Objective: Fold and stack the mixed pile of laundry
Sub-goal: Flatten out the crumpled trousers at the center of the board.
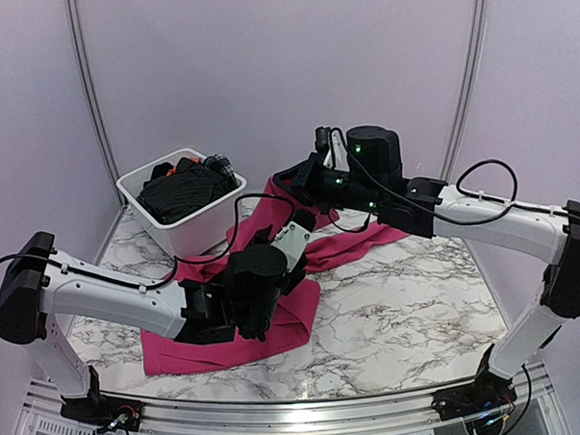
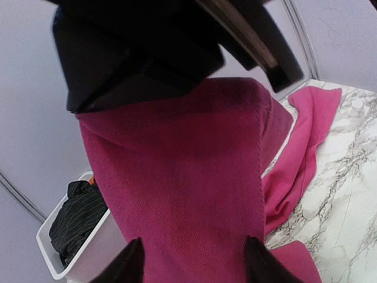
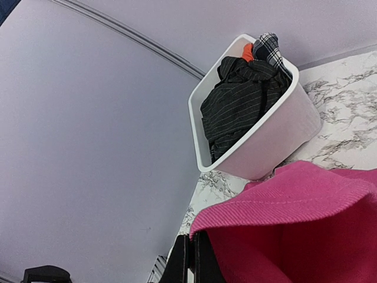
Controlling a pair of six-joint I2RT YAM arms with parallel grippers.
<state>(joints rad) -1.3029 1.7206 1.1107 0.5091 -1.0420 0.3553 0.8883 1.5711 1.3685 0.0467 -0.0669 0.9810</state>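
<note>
**Left claw.** The left claw (image 1: 303,223) sits high over the middle of the counter (image 1: 400,309), above the magenta-pink cloth (image 1: 180,352). In the left wrist view its two fingertips (image 2: 132,264) stand apart, and a broad band of the cloth (image 2: 188,177) fills the gap between them. The jaws are partly open. Whether the tips press on the fabric cannot be told.

**Cloth.** The near end of the magenta-pink cloth lies folded flat on the counter under the left arm. From there it runs up and away toward the right claw (image 1: 293,174).

**Right claw.** The right claw (image 3: 191,259) is fully closed, with a hemmed edge of the cloth (image 3: 294,236) pinched between its jaws. It holds this edge raised off the counter, beyond the left claw and near the tub.

**Remaining pile.** The white plastic tub (image 1: 189,227) stands at the far left of the counter, just beyond the cloth. It contains:
- the black pinstriped shirt (image 3: 235,106), crumpled, filling most of it;
- the orange garment (image 3: 247,52), showing at the far rim;
- the dark plaid piece (image 3: 270,46), beside the orange garment.
</note>
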